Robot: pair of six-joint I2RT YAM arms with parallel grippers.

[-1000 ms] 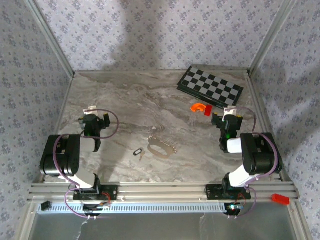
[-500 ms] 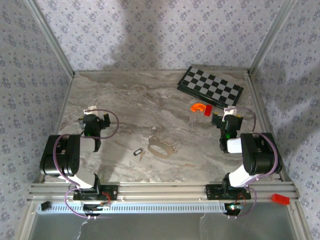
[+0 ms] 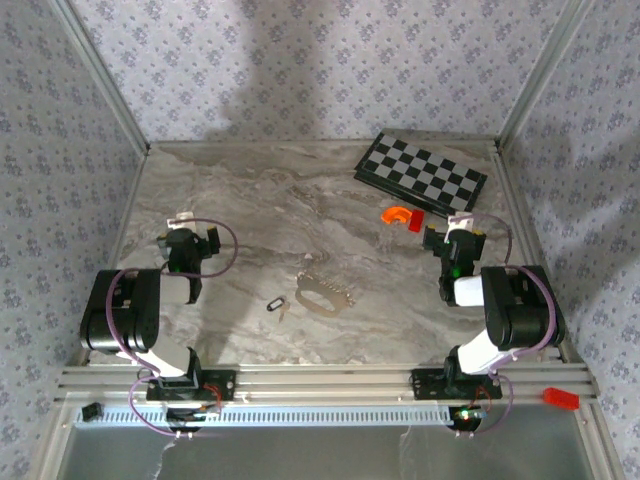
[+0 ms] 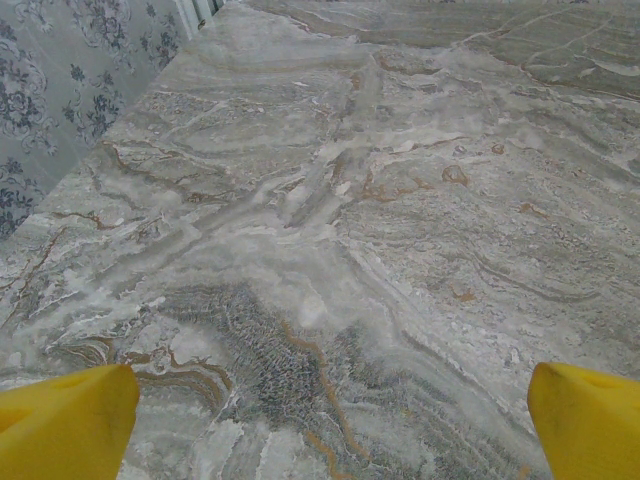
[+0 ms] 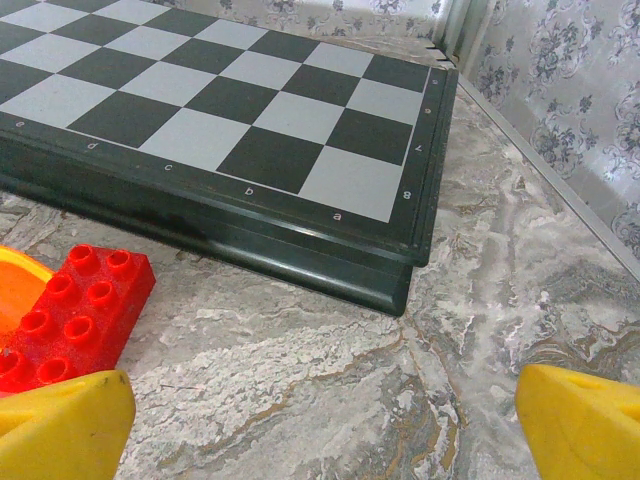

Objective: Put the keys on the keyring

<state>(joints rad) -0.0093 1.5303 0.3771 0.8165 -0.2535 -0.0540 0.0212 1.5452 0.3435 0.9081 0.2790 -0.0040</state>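
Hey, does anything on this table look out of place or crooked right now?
The chessboard sits skewed in the far right corner, with a red brick and an orange curved piece loose beside it. Nothing looks spilled or damaged.

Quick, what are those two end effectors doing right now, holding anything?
Left end effector: open, holding nothing.
Right end effector: open, holding nothing.

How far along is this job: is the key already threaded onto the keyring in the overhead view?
No, the key lies apart from the keyring, with a gap showing between them.
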